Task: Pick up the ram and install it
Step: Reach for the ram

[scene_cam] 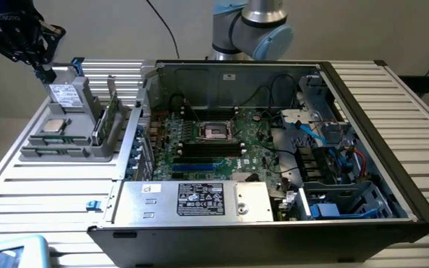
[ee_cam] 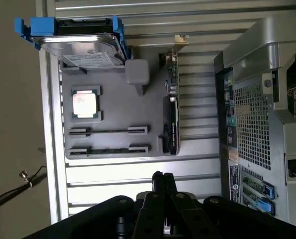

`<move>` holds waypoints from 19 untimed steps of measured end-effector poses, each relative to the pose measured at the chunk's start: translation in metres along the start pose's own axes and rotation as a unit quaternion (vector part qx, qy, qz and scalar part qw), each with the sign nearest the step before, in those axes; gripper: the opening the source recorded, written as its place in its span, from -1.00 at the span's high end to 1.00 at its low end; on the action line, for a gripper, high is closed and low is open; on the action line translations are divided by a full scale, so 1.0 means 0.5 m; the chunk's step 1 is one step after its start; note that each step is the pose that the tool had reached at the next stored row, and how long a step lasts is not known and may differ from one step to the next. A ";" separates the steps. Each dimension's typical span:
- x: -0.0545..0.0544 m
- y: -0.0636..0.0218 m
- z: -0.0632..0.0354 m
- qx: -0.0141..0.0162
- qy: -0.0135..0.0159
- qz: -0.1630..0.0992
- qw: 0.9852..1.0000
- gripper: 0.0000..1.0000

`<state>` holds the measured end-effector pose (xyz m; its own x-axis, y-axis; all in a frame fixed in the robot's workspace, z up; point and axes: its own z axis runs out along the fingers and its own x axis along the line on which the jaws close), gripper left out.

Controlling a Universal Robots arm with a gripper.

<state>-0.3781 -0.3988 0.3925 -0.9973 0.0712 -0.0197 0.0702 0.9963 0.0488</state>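
Note:
The ram shows as a thin dark strip on edge in a long slot of the grey holder, with a second similar strip beside it. In the exterior view these slots lie at the near end of the holder. My gripper hangs high over the holder's near end, in front of the drive, well above the ram. Its fingers are pressed together with nothing between them, so my gripper is shut. The motherboard's black memory slots lie in the open case.
The holder also carries a grey drive with a white label, a square silver processor and an upright green card. The open computer case takes up the exterior view's right, with a power supply at its near side.

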 end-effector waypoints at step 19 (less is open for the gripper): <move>0.149 0.032 0.009 0.001 0.000 0.000 1.000 0.78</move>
<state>-0.4514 -0.3775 0.3876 -0.9973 0.0711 -0.0200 0.0701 0.9964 0.0473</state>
